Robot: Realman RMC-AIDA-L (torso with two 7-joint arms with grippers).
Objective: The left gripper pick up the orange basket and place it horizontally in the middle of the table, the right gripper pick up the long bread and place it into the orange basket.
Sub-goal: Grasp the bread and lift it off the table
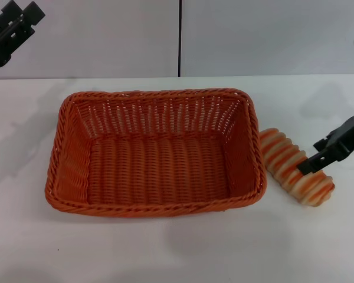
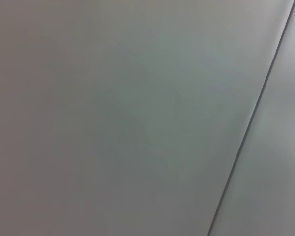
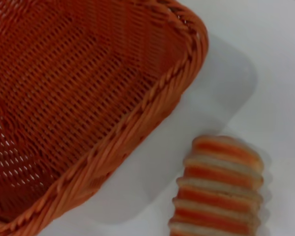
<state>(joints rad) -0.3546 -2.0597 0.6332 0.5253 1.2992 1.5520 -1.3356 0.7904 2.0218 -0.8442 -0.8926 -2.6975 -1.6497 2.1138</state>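
The orange basket (image 1: 155, 154) lies lengthwise across the middle of the white table (image 1: 165, 253), open side up and with nothing in it. Its corner and woven wall also fill the right wrist view (image 3: 88, 98). The long bread (image 1: 295, 167), cream with orange-brown stripes, lies on the table just right of the basket, close to its right rim but apart from it; the right wrist view shows one end of it (image 3: 219, 189). My right gripper (image 1: 320, 159) hangs over the bread's near right end. My left gripper (image 1: 20, 12) is open, raised at the far left, away from the basket.
A pale wall with a dark vertical seam (image 1: 180, 38) stands behind the table. The left wrist view shows only that wall and seam (image 2: 255, 113). Bare tabletop lies in front of the basket and to its left.
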